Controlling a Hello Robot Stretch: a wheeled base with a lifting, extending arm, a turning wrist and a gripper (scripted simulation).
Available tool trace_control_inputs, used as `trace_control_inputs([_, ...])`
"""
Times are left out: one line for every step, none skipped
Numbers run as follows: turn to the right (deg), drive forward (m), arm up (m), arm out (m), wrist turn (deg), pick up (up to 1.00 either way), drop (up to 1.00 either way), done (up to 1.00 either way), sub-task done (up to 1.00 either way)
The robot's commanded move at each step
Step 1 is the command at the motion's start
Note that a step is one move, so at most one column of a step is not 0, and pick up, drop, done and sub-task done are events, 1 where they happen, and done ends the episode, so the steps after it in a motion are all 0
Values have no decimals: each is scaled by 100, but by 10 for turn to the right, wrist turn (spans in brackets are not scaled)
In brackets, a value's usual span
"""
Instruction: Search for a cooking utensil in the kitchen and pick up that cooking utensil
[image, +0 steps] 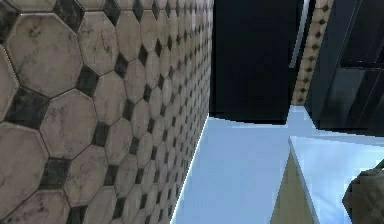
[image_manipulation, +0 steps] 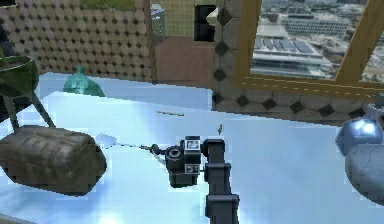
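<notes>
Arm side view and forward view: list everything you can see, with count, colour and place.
Countertop: one, pale blue, across arm side view.
Loaf-shaped lump: one, brown, countertop's left.
Green rounded thing: one, green, back left by wall.
Bowl-like thing: one, dark green, left edge.
Grey-blue rounded thing: one, grey-blue, right edge.
Window: one, yellow frame, upper right.
Tiled wall: one, beige and dark, forward view's left.
Arm: one, dark, rising from bottom edge.
Gripper: one, dark, arm's far end.
</notes>
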Motion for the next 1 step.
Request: trace_control_inputs([0, 0, 0, 0, 0, 100, 0, 0, 0])
